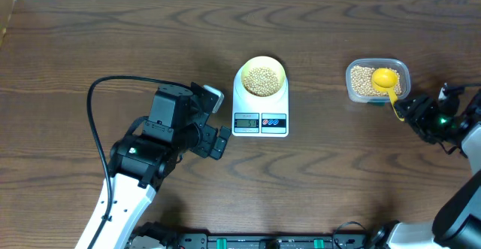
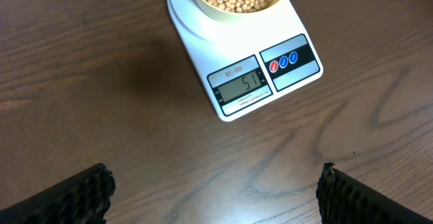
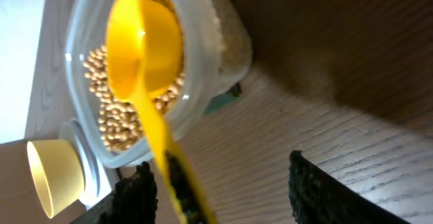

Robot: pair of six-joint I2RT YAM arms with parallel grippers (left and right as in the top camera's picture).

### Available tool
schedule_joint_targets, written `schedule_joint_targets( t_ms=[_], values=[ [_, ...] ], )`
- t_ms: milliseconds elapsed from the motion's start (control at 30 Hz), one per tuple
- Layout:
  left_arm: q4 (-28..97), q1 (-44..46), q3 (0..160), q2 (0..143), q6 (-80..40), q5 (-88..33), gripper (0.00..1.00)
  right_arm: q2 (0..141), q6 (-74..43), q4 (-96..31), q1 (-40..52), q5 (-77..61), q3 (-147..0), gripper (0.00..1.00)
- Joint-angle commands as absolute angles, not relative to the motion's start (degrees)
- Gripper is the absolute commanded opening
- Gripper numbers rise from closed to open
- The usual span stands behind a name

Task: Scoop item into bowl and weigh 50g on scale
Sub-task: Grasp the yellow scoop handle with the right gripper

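Yellow scoop (image 1: 385, 78) in clear tub (image 1: 351, 91); wood tbl (image 1: 113, 38)

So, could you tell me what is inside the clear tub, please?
Tan beans lie in the tub, and the yellow scoop rests cup-first on them, handle out over the rim. Anything beneath the scoop and the top beans is covered.

Bare table (image 1: 90, 38) lies open across the frame's left and lower centre; scale (image 1: 260, 122) at centre and plastic tub (image 1: 349, 81) at right obstruct passage.

Dark wood-grain table (image 1: 90, 38)
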State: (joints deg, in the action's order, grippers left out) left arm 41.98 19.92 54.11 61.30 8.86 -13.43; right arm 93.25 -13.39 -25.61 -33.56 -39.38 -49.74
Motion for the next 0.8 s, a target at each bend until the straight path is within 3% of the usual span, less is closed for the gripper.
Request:
schedule_joint_targets(
  t_ms=[0, 133, 400, 767],
  values=[
    [42.0, 19.7, 54.2, 61.4, 9.0, -13.9, 0.98, 94.8, -13.9, -24.2, -33.2, -42.7, -49.9, 0.62],
    [42.0, 19.7, 54.2, 61.4, 9.0, -13.9, 0.98, 95.8, -13.9, -22.3, -33.2, -45.4, -49.9, 0.61],
    [42.0, 19.7, 54.2, 61.4, 9.0, -13.9, 0.98, 96.0, -13.9, -22.0, -32.9, -46.6, -49.9, 0.40],
    [42.0, 19.7, 54.2, 61.4, 9.0, -13.9, 0.98, 96.0, -14.8, -22.1, -32.9, -47.4, -49.9, 0.29]
  ],
)
